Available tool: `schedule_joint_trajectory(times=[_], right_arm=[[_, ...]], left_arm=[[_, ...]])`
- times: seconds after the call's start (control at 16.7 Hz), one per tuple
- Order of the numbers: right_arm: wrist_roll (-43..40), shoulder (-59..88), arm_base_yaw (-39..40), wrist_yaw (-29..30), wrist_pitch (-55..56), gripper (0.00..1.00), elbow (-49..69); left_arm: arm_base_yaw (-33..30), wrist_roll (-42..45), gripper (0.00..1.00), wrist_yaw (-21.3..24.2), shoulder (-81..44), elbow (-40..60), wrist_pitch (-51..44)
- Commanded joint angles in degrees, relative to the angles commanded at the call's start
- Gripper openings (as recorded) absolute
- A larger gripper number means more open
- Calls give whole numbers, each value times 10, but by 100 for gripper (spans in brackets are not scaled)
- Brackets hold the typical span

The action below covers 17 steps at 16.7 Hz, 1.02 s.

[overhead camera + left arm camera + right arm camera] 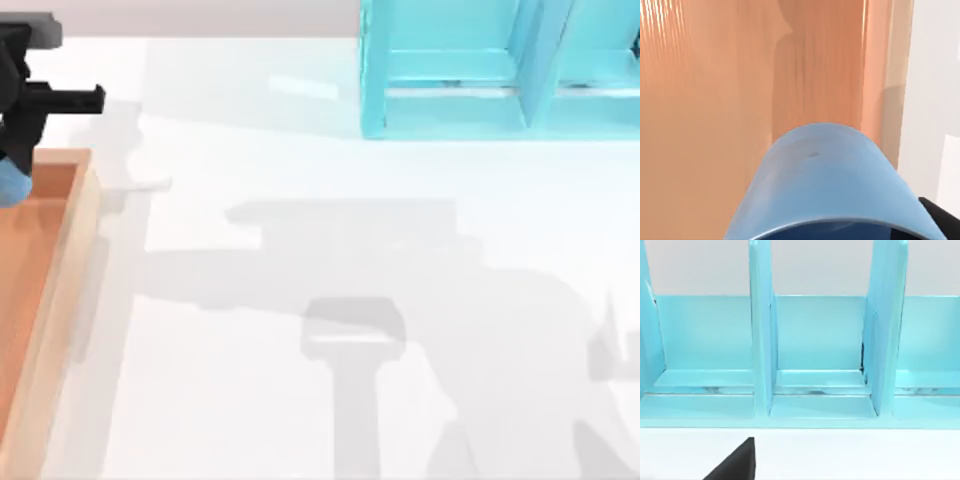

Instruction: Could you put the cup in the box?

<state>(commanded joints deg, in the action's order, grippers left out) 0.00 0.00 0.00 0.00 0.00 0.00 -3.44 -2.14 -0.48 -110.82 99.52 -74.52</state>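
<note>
left gripper [12, 150] sits at the far left edge of the table [330, 250] in the top view, black body w/ one dark finger poking out toward the right, hanging over the back corner of the box [62, 290]. just under the gripper, a bit of the cup [10, 185] shows as a blue patch, right at the picture's left edge and above the box's orange-brown inside. the cup looks carried by the gripper, but i can't tell for sure how the fingers stand on it, since only one finger shows plainly and the pinch itself is out of frame.

left wrist view: cup [825, 185] very close to the cam, rounded blue side curving up, darker rim line at the lower edge. beyond the cup is the box floor [705, 125], orange-brown w/ wood grain, and the lighter tan wall runs alongside it next to the white table [935, 75]. a dark bit of gripper shows at the corner beside the cup. whether the cup touches the box floor or hangs above it, can't tell.

turquoise shelf unit [500, 70] stands at the table's far side, well apart from the left gripper and off to its right. right wrist view faces that shelf unit [810, 350] head on: upright dividers, open compartments, white table in front. a black wedge at the lower edge there is prob. part of the right arm's own gripper; fingers not readable.
</note>
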Motion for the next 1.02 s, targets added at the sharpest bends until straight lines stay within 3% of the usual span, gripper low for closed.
schedule_joint_trajectory(times=[0.3,0.72,1.02], right_arm=[[0,0,0,0,0,100,0],[0,0,0,0,0,100,0],[0,0,0,0,0,100,0]], left_arm=[[132,132,0,10,124,-117,-15],[141,145,0,9,131,-135,-6],[152,153,0,12,123,-220,96]])
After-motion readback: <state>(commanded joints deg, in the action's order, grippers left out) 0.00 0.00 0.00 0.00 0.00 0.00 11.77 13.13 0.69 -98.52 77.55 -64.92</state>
